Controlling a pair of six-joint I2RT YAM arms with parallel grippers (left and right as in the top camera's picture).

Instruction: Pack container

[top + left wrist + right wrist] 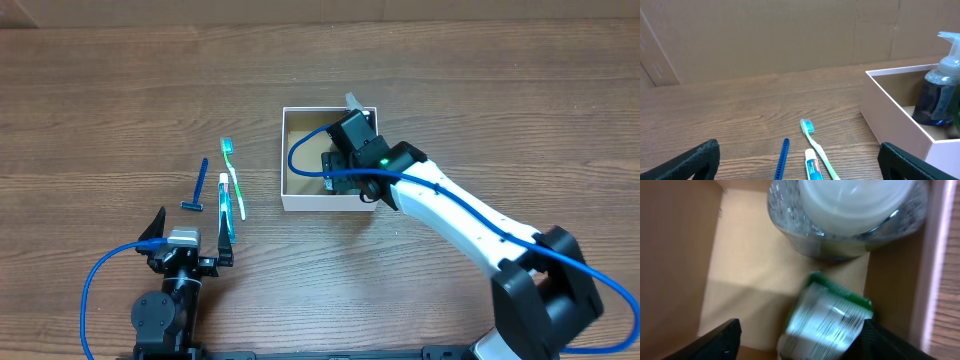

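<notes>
The container [284, 160] is a square white box with a brown inside, at the table's middle. It also shows in the left wrist view [895, 125] and the right wrist view [750, 265]. A clear pump bottle [850, 210] with dark liquid stands in it [940, 95]. My right gripper [345, 170] is inside the box, jaws open [805, 340]. A blurred green-and-white packet [827, 317] lies between the jaws, nearer the right finger. My left gripper [190, 235] is open and empty [797, 165] near the front edge.
Left of the box lie a green toothbrush [233, 175] [815, 142], a small toothpaste tube [224, 200] [813, 167] and a blue razor [198, 185] [781, 160]. All three lie just ahead of my left gripper. A cardboard wall stands behind the table.
</notes>
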